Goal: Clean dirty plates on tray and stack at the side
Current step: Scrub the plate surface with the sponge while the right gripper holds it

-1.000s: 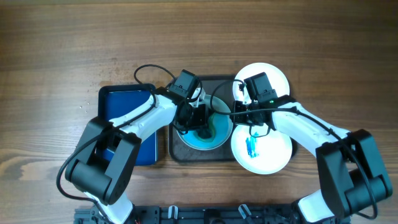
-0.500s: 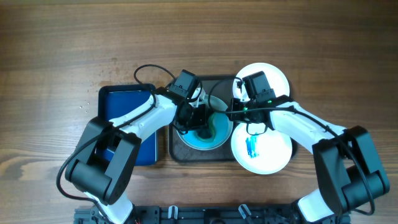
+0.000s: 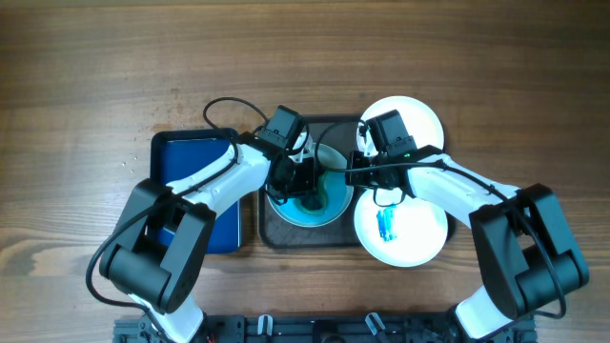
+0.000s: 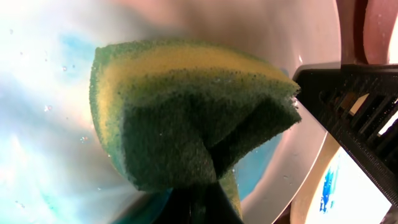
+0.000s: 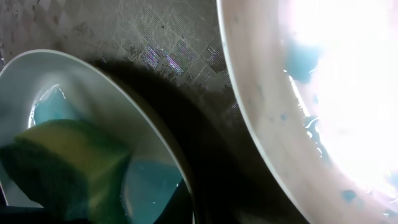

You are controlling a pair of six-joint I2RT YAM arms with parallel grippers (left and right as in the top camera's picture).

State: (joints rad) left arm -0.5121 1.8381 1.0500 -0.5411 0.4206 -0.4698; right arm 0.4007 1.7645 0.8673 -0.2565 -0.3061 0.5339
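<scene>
— Where is the round white plate point(image 3: 329, 206) found?
— On the dark grey-brown tray point(image 3: 272, 234), blue-smeared, beneath a green-yellow sponge point(image 4: 180, 124) pinched in the left gripper point(image 3: 303, 183); the rim is clamped by the right gripper point(image 3: 353, 176), fingertips obscured.

No legible text, label, brand, number or sign on anything here.

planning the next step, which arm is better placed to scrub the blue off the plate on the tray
Left. The left gripper is shut on the sponge, pressed into the blue-smeared plate on the tray. The right gripper is shut on that plate's rim and has no sponge.
</scene>
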